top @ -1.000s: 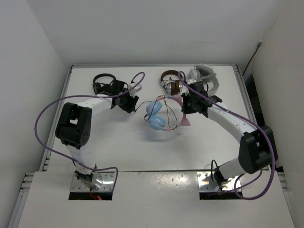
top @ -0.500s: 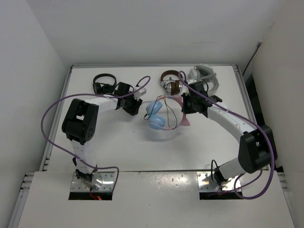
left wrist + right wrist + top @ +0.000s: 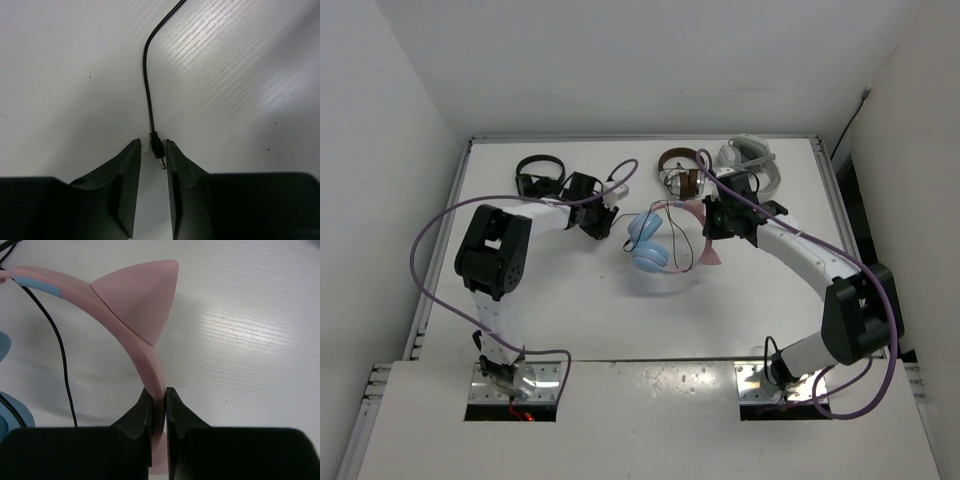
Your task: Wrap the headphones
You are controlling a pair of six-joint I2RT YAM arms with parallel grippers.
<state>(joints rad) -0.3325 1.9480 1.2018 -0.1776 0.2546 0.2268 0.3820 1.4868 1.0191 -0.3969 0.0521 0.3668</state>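
Observation:
The headphones [image 3: 648,245] are held up above mid-table, light blue ear cups down. Their pink headband [image 3: 145,340] with a cat ear [image 3: 140,295] arches toward my right gripper [image 3: 158,392], which is shut on the band [image 3: 708,232]. A thin dark cable [image 3: 146,75] runs across the white table and ends in a small jack plug [image 3: 157,147]. My left gripper [image 3: 153,145] is low over the table with the plug between its fingertips. Its jaws stand narrowly apart, and the plug lies close to the right finger with a gap on the left. In the top view this gripper [image 3: 606,226] is just left of the ear cups.
An all-black pair of headphones [image 3: 538,175] lies at the back left, just behind the left wrist. A brown-and-silver pair [image 3: 678,170] and a white-grey headset [image 3: 752,160] sit at the back right. White walls enclose the table on three sides.
The left arm has swung its elbow to the right and brought its gripper down at the cable's end, with the jaws narrowing. The right arm and the headphones have stayed still.

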